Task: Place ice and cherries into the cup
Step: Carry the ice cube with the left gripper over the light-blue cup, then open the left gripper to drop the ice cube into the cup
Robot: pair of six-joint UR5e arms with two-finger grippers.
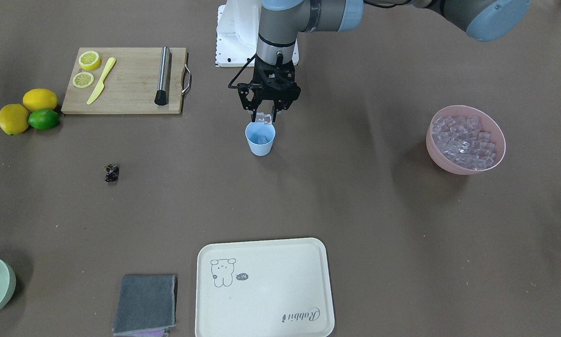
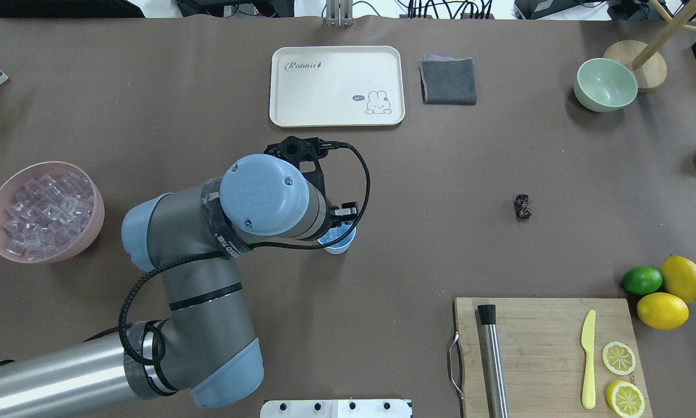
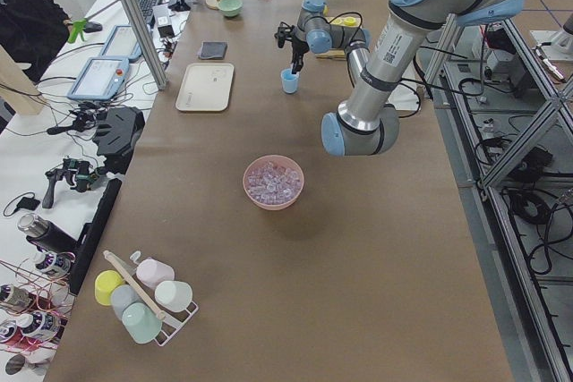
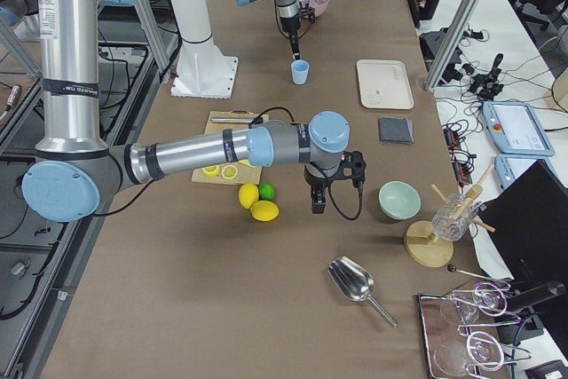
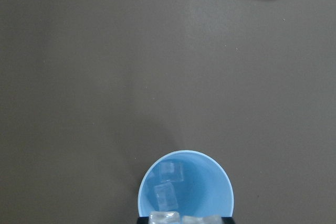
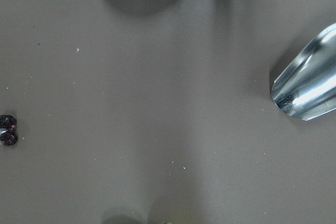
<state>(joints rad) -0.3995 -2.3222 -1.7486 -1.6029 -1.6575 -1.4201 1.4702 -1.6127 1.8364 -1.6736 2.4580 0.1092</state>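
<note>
A: Entry one, left gripper (image 1: 265,116)?
B: Jaws narrowed onto ice (image 1: 263,118), held just above the rim of the cup (image 1: 260,140) at mid-table. Only the wrist view shows two more cubes lying inside; overhead, the arm covers most of the cup.
A: Right gripper (image 4: 318,200)?
B: Seen from the side only; I cannot tell its opening.
A: Cherries (image 1: 112,172)?
B: On the table, well apart from the cup.
A: Lettering?
B: "Rabbit", on the cream tray (image 2: 336,75).

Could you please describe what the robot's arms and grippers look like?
The left arm and right arm are grey tubes with pale blue joint caps. The left gripper and right gripper are black, two-fingered; a black cable loops to the left one.
</note>
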